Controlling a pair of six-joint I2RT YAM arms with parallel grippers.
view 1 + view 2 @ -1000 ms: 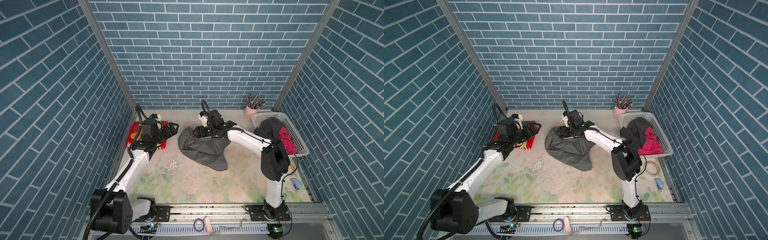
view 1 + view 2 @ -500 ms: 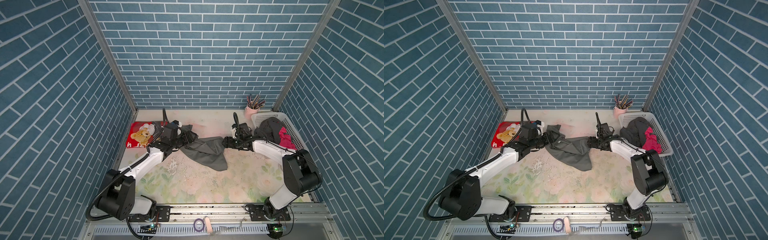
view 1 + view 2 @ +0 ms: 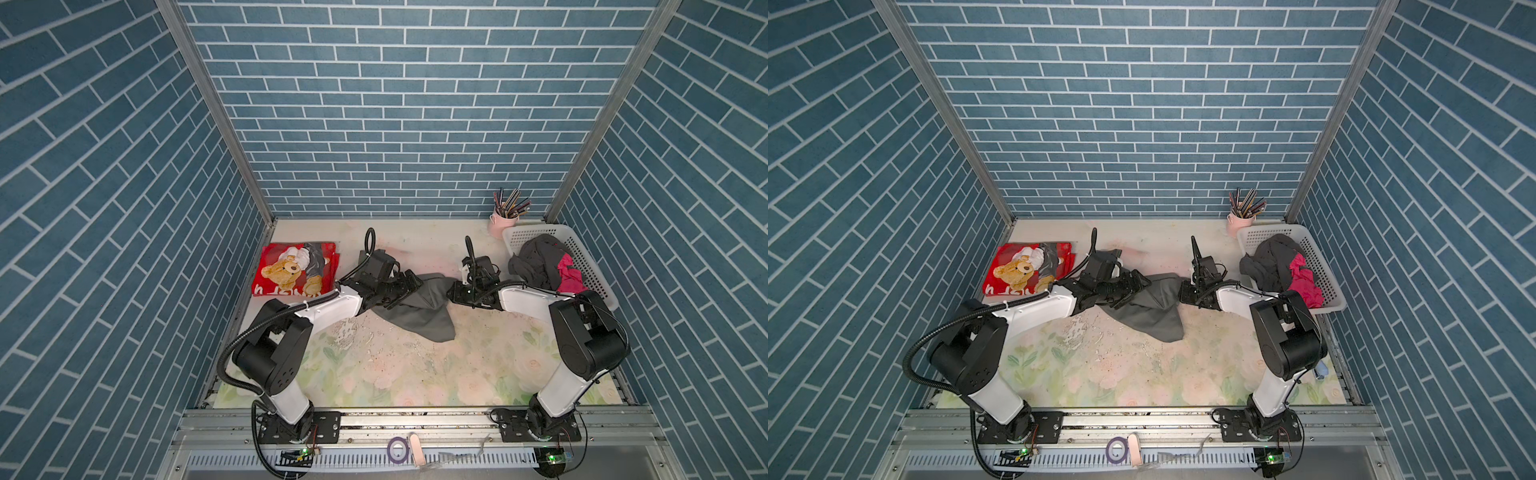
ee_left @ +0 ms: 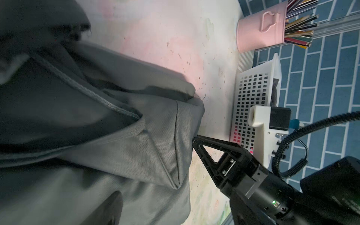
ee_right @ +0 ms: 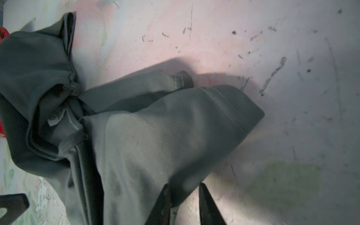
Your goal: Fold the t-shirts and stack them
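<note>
A dark grey t-shirt (image 3: 419, 307) (image 3: 1152, 309) lies crumpled mid-table, drawn out sideways between both arms. My left gripper (image 3: 413, 283) (image 3: 1142, 283) is open over its left part, near the collar; in the left wrist view both of its fingers (image 4: 111, 208) show, held above the cloth. My right gripper (image 3: 451, 293) (image 5: 184, 187) is closing at the shirt's right edge (image 5: 224, 101). A folded red t-shirt with a teddy-bear print (image 3: 295, 274) (image 3: 1027, 270) lies at the back left. A dark t-shirt (image 3: 536, 259) and a magenta one (image 3: 569, 276) are heaped in the basket.
The white perforated basket (image 3: 534, 233) (image 4: 251, 91) stands at the back right. A pink cup of pencils (image 3: 500, 220) (image 4: 259, 33) is behind it. Blue brick walls close three sides. A tape roll (image 3: 397, 449) sits on the front rail.
The left gripper left the red shirt and came over the grey shirt's left side. The right gripper moved to the shirt's right edge and its jaws are closing.
</note>
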